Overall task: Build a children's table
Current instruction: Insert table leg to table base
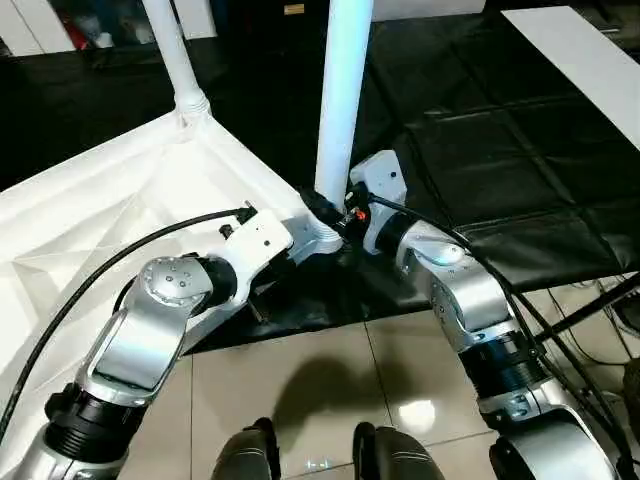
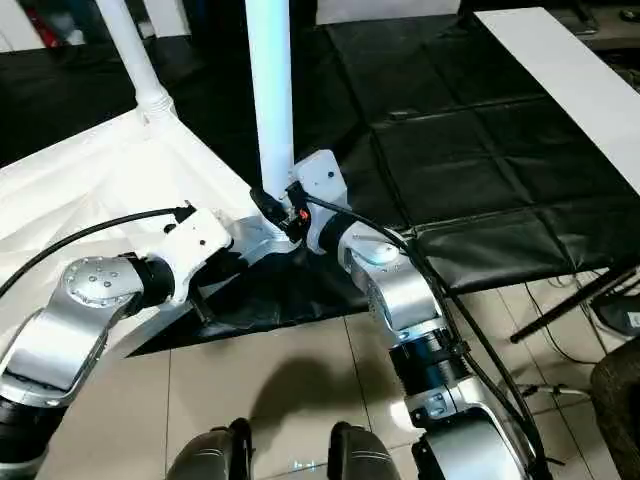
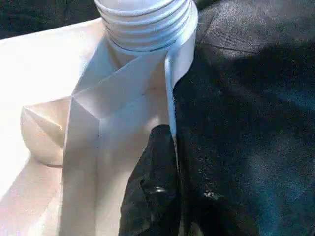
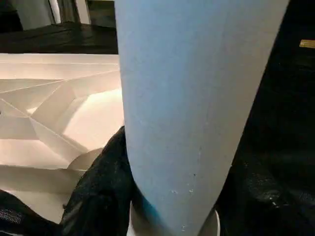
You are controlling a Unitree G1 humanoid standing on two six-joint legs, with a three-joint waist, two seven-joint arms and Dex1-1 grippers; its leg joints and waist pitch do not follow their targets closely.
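The children's table top (image 1: pixel 100 230) lies upside down on the black-covered work table, ribbed underside up. One white leg (image 1: pixel 172 50) stands in the far corner socket. A second leg (image 1: pixel 340 90) stands upright in the near corner socket (image 3: pixel 147 19). My right gripper (image 1: pixel 325 210) is shut on the base of this second leg, its black fingers (image 4: pixel 103 187) on either side of the tube. Just left of that socket, my left gripper (image 1: pixel 298 243) is shut on the top's thin rim, with one black finger (image 3: pixel 152 191) pressed against the rim's inner wall.
The black cloth of the work table (image 1: pixel 480 150) spreads to the right, with a long white board (image 1: pixel 580 50) at its far right edge. Below the table edge are the tiled floor (image 1: pixel 300 380) and my feet (image 1: pixel 320 455). Cables and a dark stand bar (image 1: pixel 590 310) lie to the right.
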